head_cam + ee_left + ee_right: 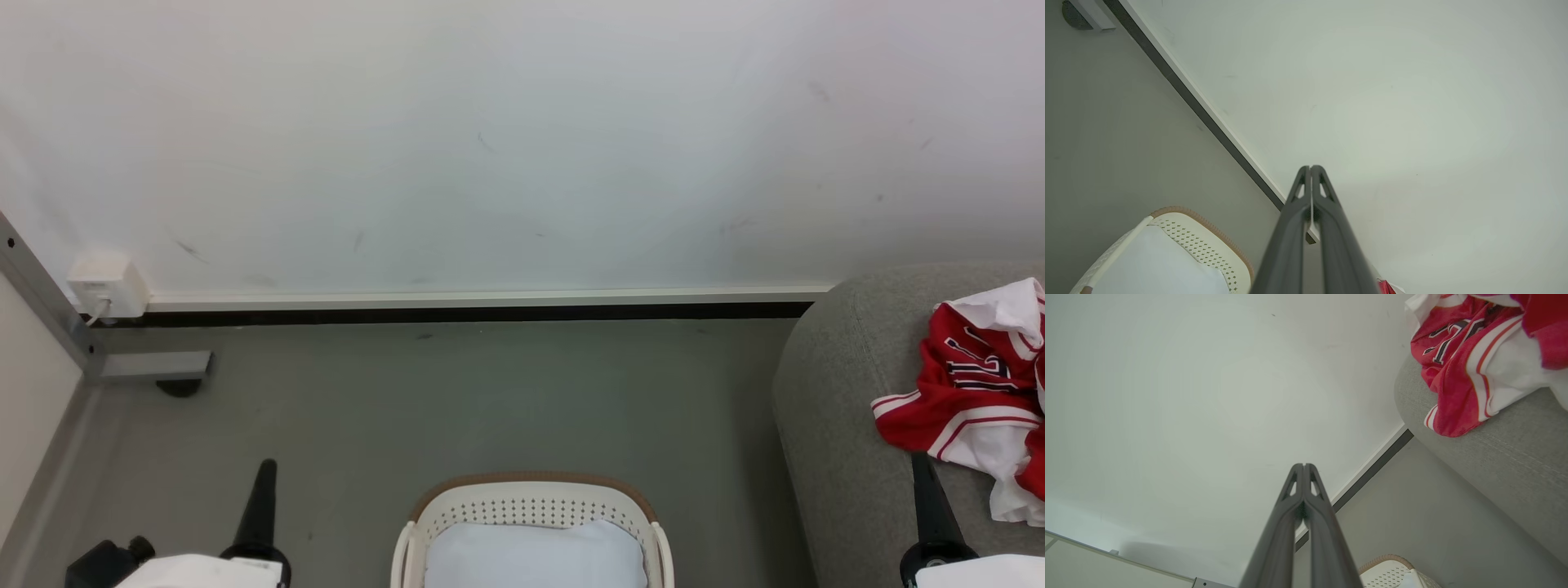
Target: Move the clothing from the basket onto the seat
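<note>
The basket [531, 482] sits on the floor [457, 400] directly in front of the robot, its curved far end pointing at the wall [522, 139]. The part in view holds nothing but a pale cloth. The near part is cut off by the picture edge, so I cannot tell what lies there.

The clothing is on the sofa [833, 425], near its rounded left end. The jersey [971, 384] lies crumpled with its numerals facing up and its white lining turned out. Its striped hem trails toward the sofa's left edge, and the heap's long axis runs roughly from the wall side toward the robot. A plain red garment [1037, 457] touches it at the right.

The left gripper [264, 482] has its fingers pressed together on nothing, over the floor to the left of the basket. The right gripper [922, 478] is likewise pressed together and empty, just short of the jersey at the sofa's front. Both point toward the wall, well apart. This reads as a rest pose, and the task looks about finished.
</note>
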Controlling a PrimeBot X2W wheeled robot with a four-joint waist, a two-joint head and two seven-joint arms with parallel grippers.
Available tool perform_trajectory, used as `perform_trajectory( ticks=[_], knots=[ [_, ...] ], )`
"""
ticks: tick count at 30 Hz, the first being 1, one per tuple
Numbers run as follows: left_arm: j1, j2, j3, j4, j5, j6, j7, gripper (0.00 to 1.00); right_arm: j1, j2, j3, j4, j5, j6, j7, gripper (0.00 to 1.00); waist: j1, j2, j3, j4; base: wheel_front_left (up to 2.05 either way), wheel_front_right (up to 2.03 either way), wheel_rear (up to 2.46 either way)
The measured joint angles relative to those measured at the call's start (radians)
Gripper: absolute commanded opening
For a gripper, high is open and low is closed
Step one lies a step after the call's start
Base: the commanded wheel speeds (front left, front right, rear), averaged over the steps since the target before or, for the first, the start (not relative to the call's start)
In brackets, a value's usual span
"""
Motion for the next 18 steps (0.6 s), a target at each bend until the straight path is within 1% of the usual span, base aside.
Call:
perform_trajectory(
  ticks=[18],
  knots=[
    [-0.006, -0.005, 0.019, -0.01, -0.176, 0.0, 0.048, 0.0, -0.014, 0.0, -0.02, 0.005, 0.168, 0.0, 0.044, 0.0, 0.0, 0.0, 0.006, -0.006, 0.0, 0.0, 0.0]
  ],
)
